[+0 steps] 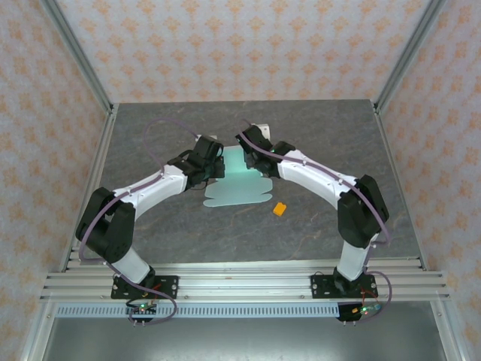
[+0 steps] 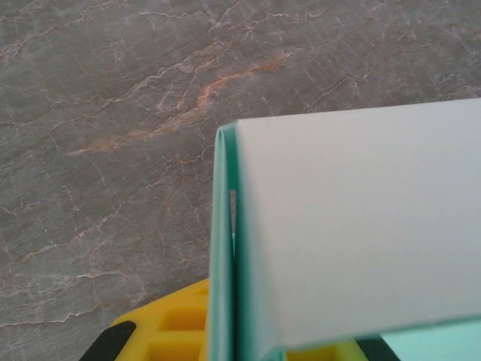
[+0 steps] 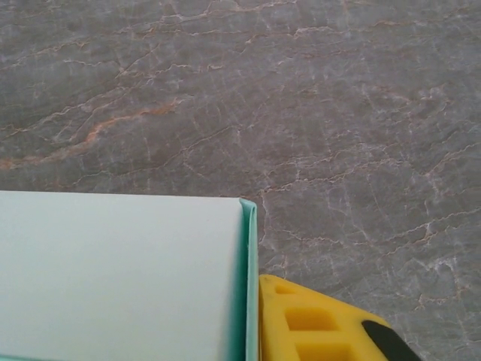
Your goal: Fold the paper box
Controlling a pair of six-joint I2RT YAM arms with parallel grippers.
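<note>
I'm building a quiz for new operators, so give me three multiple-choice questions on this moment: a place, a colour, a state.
1. The orange block lies: A on the paper box; B on the table beside it, toward the right arm; C against the back wall.
2. The gripper finger in the left wrist view is: A red; B yellow; C white.
3. The paper box is: A fully flat; B a closed box; C partly folded.
Key: 1B, bare table surrounds it; 2B, yellow moulding beside the paper box; 3C, part stands raised while the rest lies flat.
</note>
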